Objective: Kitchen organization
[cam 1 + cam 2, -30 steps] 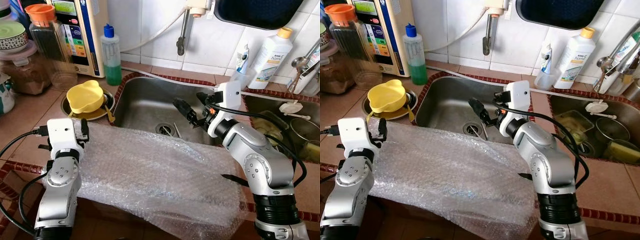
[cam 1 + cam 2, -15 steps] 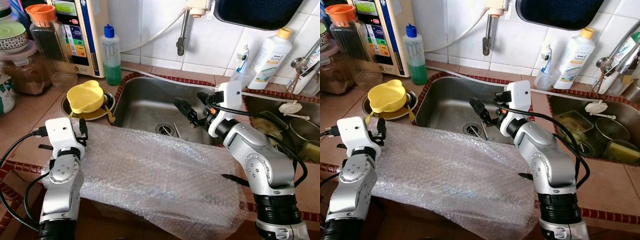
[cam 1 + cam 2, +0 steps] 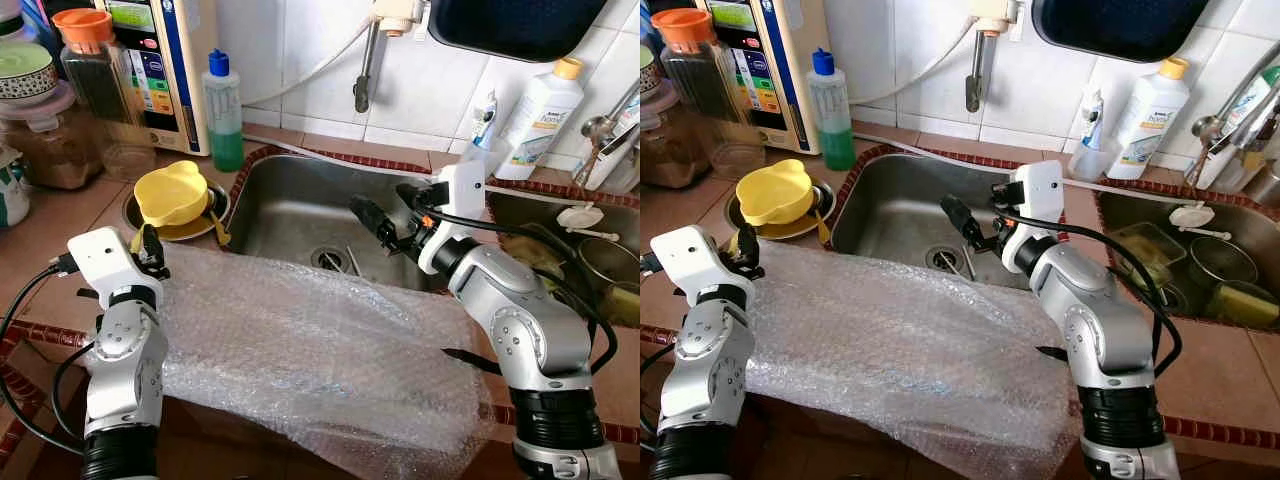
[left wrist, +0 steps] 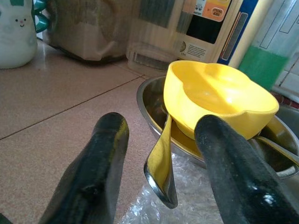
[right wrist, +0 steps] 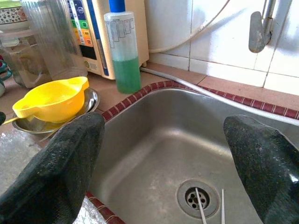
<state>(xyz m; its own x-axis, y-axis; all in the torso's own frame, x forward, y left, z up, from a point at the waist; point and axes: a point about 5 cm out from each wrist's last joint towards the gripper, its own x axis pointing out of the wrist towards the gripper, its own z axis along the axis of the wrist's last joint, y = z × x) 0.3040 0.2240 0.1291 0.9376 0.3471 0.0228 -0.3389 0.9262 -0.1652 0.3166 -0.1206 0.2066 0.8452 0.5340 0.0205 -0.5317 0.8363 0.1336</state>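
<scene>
A large sheet of bubble wrap [image 3: 320, 350] lies over the counter's front edge and the near rim of the steel sink [image 3: 300, 205]. A yellow bowl [image 3: 170, 192] sits in a shallow steel dish [image 3: 128, 212] left of the sink, with a yellow-handled spoon [image 4: 161, 172] hanging out of it. My left gripper [image 3: 150, 248] stands open at the wrap's left corner, its fingers pointing at the yellow bowl [image 4: 219, 100] a short way ahead. Over the sink basin [image 5: 154, 154] my right gripper [image 3: 375, 222] is open and holds nothing.
A green soap bottle [image 3: 222, 110], a water purifier [image 3: 165, 60] and jars [image 3: 95, 70] line the back left. The tap [image 3: 365, 70] hangs over the sink. A white bottle [image 3: 540, 115] stands at the back right, above a second sink [image 3: 590, 270] holding dishes.
My left arm has swung left and turned its fingers the same way. The right arm has barely moved. The bubble wrap lies as before.
</scene>
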